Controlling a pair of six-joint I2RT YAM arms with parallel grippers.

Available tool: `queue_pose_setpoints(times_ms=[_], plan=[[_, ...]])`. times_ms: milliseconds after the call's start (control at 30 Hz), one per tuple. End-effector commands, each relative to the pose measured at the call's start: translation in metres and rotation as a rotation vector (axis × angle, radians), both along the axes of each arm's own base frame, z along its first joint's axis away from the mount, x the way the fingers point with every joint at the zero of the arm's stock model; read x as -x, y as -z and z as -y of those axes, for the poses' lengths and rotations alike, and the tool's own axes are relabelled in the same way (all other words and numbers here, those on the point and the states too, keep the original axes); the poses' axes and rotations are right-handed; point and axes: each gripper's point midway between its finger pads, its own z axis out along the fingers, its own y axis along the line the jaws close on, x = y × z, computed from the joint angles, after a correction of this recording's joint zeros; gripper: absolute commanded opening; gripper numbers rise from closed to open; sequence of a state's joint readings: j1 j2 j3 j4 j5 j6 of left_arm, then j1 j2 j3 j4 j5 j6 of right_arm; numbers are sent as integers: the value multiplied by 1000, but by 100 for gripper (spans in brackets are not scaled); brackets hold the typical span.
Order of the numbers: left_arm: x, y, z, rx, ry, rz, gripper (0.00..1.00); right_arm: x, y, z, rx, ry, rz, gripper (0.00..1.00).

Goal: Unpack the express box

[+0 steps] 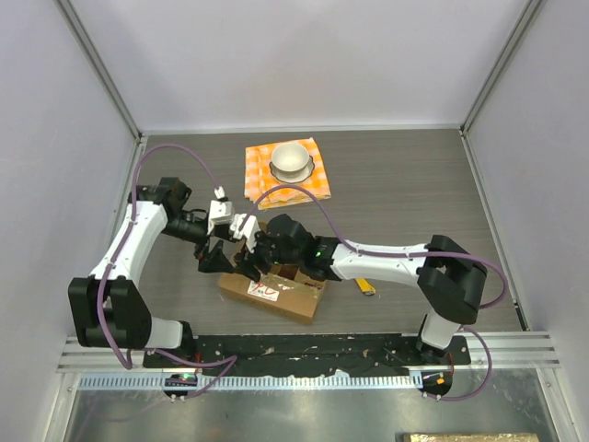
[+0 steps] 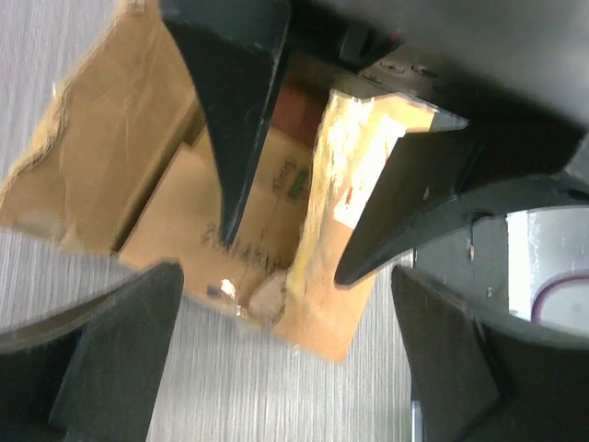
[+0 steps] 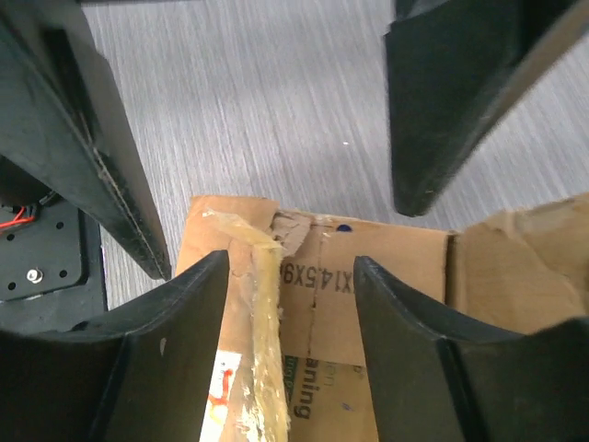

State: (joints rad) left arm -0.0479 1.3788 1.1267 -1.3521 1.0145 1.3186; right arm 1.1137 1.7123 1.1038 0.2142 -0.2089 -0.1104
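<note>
My right jaws hang released astride the taped flap [image 3: 262,313] of the brown corrugated cardboard express box [image 1: 290,299] directly beneath, probably to fold it open; left jaws gape alongside.

A robotics lab test cell is indicated: a grey wood-grain table [image 1: 405,184] is enclosed by plain pale panels [image 1: 304,55] held in aluminium posts [image 1: 99,69], and cabled robot arms [image 1: 386,261] are bolted to a black plate [image 1: 313,348] beside a slotted metal rail [image 1: 304,379].
</note>
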Motion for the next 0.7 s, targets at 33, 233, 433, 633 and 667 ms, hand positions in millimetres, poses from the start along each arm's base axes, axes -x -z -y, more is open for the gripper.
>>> queue_pose_setpoints(times_ms=[33, 233, 433, 633, 667], plan=[[46, -27, 3, 21, 20, -178, 100, -15, -109, 13, -208, 91, 77, 63], [49, -43, -3, -26, 21, -111, 100, -23, -149, 96, -282, 324, 121, 66], [47, -75, 3, -44, 10, -33, 100, -17, -107, 174, -270, 549, 66, 75], [59, -90, 20, -36, 88, -2, 100, -10, -76, 205, -327, 652, -18, 85], [57, -91, 24, -39, 93, -2, 100, -12, -71, 207, -321, 665, -23, 85]])
